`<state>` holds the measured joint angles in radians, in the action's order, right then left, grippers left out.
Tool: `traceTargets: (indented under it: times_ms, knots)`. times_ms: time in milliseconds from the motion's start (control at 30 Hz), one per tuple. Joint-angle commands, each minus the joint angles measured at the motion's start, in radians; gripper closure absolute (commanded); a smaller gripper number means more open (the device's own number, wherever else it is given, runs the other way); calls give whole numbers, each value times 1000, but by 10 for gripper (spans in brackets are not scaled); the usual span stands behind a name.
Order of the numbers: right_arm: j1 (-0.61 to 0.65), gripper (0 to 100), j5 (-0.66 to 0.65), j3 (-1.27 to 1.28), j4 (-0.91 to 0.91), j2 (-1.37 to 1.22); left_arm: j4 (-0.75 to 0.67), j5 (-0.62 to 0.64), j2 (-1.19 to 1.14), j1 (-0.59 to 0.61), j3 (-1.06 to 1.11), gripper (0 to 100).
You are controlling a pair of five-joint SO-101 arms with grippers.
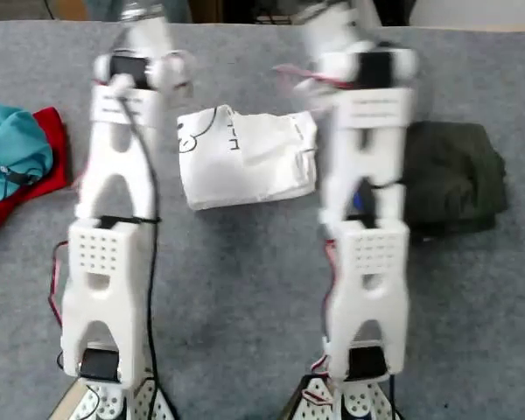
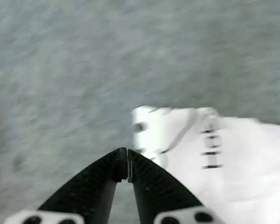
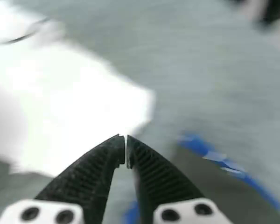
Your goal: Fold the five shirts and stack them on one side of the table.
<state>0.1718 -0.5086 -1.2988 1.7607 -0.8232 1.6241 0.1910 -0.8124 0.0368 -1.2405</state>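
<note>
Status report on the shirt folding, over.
Left gripper shut, right gripper shut. White shirt folded between arms. Dark shirt one side, teal shirt and red shirt opposite.

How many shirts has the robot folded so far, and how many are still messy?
Three look done: the white printed cotton shirt lies folded between the arms, and the dark green fabric shirt sits folded on a folded blue one by the right arm. Nothing is in hand: both arms' jaws are shut and empty. Still left: the crumpled teal shirt and the red shirt under it need folding, and the stack is only begun.
</note>
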Motion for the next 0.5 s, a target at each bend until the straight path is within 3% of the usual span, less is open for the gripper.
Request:
traceTargets:
  times_ms: [0, 200, 333, 467]
  knots:
    - [173, 983, 18, 196, -28, 53, 114, -77, 12, 96, -59, 971]
    - [238, 983, 20, 424, -265, 51, 140, -152, 49, 220, 35, 972]
    - [176, 983, 20, 552, -479, 25, 140, -157, 133, 263, 226, 972]
    - [107, 983, 20, 564, -580, -45, 109, -157, 259, 266, 446, 971]
